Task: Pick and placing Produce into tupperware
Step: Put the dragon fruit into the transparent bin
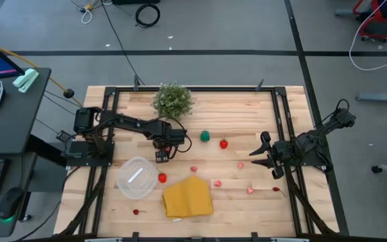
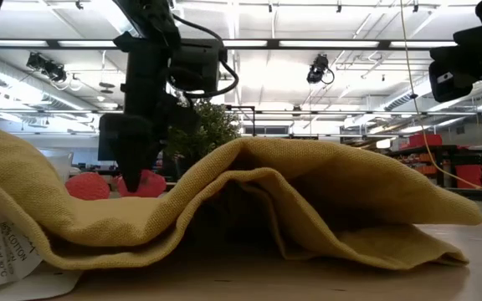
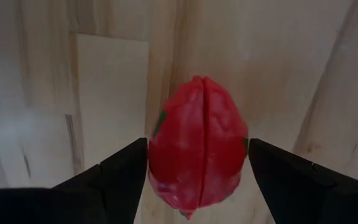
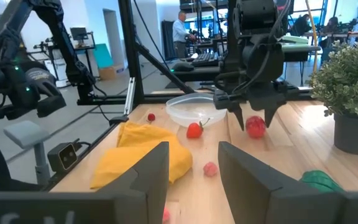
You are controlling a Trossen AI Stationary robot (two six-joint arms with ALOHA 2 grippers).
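Left pincer (image 3: 197,165) apart around a glossy red toy fruit (image 3: 197,146); round clear plastic tupperware (image 1: 137,177) seemingly empty, produce mostly left.

Crowded left half, open lanes on the right

Left gripper (image 1: 162,156) straddles a red toy fruit (image 3: 197,146); bushy green potted plant (image 1: 173,99) blocks behind it; round clear plastic tupperware (image 1: 137,177) and folded yellow cloth (image 1: 187,197) crowd the front; bare wooden table (image 1: 240,111) lies between scattered pieces.

Folded yellow cloth (image 1: 188,197) on wooden table (image 1: 240,111), potted plant (image 1: 173,100) at far edge
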